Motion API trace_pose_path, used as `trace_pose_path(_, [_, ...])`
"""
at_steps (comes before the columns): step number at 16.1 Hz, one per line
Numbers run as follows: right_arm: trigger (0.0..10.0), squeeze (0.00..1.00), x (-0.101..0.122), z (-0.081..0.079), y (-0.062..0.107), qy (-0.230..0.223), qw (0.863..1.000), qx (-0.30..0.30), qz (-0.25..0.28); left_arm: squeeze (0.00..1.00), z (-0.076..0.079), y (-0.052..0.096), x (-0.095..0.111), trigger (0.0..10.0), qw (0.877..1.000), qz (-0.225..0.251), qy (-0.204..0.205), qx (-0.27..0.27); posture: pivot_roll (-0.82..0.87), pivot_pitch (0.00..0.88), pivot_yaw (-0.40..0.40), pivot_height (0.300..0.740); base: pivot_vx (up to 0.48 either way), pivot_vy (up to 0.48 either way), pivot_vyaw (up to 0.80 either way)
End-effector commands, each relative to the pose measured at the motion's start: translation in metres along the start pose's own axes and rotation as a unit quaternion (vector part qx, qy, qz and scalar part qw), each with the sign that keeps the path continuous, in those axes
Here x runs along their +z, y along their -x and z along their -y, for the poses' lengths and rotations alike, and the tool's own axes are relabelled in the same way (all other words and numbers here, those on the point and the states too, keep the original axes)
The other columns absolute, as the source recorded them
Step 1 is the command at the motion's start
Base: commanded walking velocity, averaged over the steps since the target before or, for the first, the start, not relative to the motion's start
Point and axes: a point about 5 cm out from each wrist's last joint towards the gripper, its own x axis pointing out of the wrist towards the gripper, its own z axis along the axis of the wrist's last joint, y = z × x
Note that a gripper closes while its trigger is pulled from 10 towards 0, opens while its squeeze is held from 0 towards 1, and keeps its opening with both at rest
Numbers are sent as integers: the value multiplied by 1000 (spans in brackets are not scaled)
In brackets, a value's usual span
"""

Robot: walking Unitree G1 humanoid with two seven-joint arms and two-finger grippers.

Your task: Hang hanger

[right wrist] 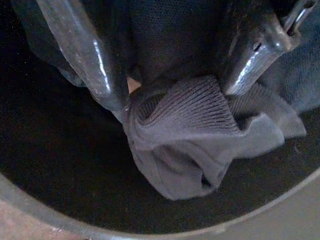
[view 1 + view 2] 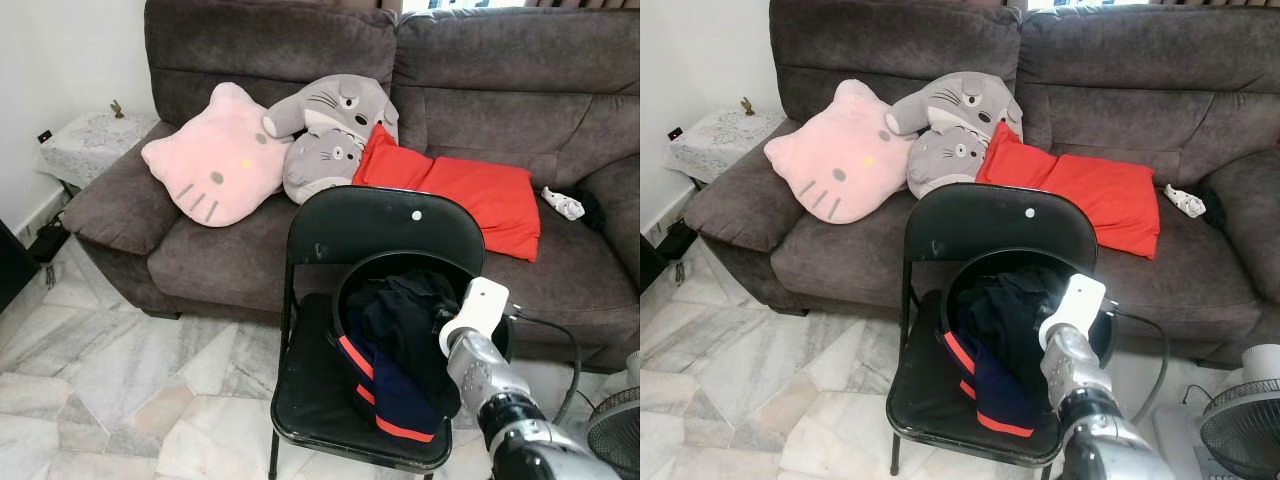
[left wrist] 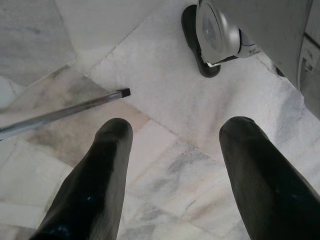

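A black basket (image 2: 345, 290) full of dark clothes (image 2: 400, 340) stands on the seat of a black folding chair (image 2: 380, 215). A navy piece with red stripes (image 2: 385, 400) spills over its front rim. My right arm (image 2: 478, 325) reaches down into the basket from the right. In the right wrist view my right gripper (image 1: 170, 85) is open, with its fingers (image 1: 82, 55) on either side of a bunched grey ribbed garment (image 1: 185, 135). My left gripper (image 3: 177, 130) hangs open above the marble floor (image 3: 165, 85), holding nothing.
A grey sofa (image 2: 500, 70) stands right behind the chair, with a pink cat pillow (image 2: 215, 160), grey plush toys (image 2: 330, 125) and a red cushion (image 2: 470, 190). A fan (image 2: 615, 430) is at the lower right. A side table (image 2: 90, 135) stands left. Open marble floor (image 2: 120, 390) lies left of the chair.
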Motion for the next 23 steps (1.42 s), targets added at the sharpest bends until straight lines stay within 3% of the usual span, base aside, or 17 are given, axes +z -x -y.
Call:
trace_pose_path(1, [10000, 0, -8, 1, 1, 11, 1000, -3, -13, 0, 1, 2, -7, 10000, 1000, -14, -6, -3, 30, 88, 35, 740, 0, 0, 0])
trace_pose_path(4, [10000, 0, -3, 19, 4, -33, 998, -47, 31, 0, 1, 1, -6, 10000, 1000, -12, -6, -3, 22, 82, 30, 740, 0, 0, 0])
trace_pose_path(6, [10000, 0, -3, 21, 4, -40, 997, -49, 36, 0, 2, 1, -5, 10000, 1000, -11, -5, -3, 21, 78, 30, 740, 0, 0, 0])
trace_pose_path(14, [10000, 0, 14, 19, 2, -34, 997, -40, 53, 0, 1, 1, -5, 10000, 1000, -13, -7, 0, 33, 72, 33, 740, 0, 0, 0])
trace_pose_path(23, [10000, 0, 21, -4, -2, -21, 999, 11, 24, 0, -2, 2, -7, 10000, 1000, -18, -12, -1, 65, 77, 45, 740, 0, 0, 0])
